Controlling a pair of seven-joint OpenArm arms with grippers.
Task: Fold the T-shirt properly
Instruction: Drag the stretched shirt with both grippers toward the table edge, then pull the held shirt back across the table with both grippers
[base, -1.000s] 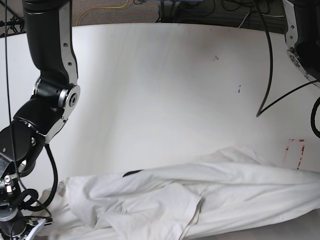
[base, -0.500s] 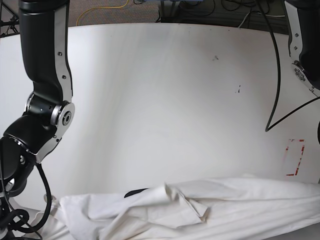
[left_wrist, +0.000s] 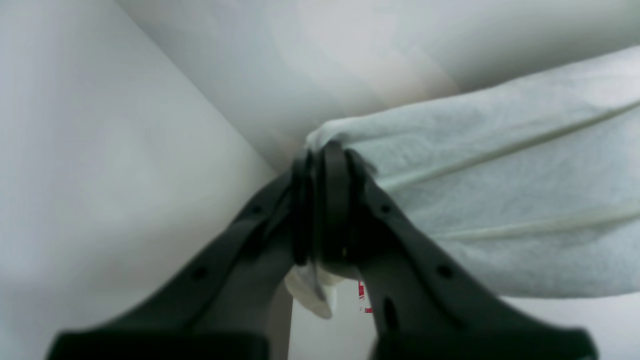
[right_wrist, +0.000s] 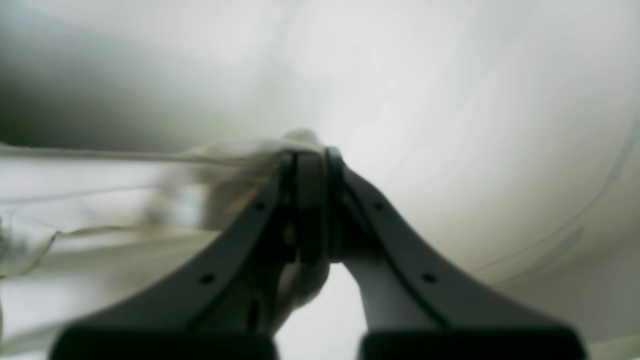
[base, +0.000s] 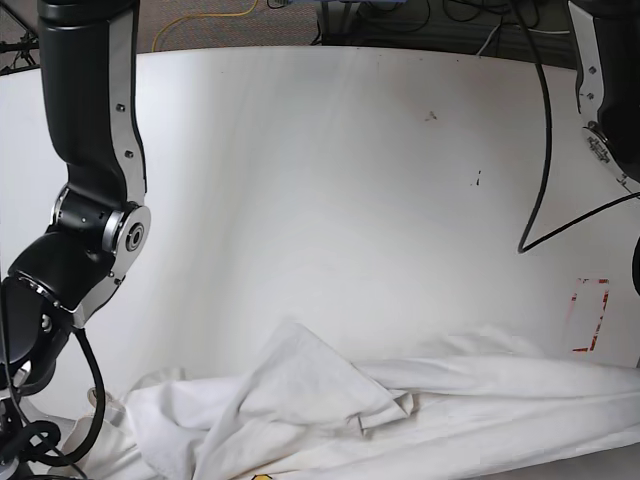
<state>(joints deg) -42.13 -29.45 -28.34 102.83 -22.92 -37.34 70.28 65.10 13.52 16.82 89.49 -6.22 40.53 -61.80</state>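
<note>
cream t-shirt (base: 420, 400) bunched along near table (base: 330, 180) edge, both ends pinched.

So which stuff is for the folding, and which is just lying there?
For the folding:
- T-shirt
- left hand, pinching the shirt
- right hand, pinching the shirt

Just there:
- white table
- red marking
- black cable

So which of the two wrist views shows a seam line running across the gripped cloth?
Both: in the left wrist view the T-shirt is sharp, with raised seam lines. In the right wrist view the cloth is partly blurred, but shows seam lines too.
</note>
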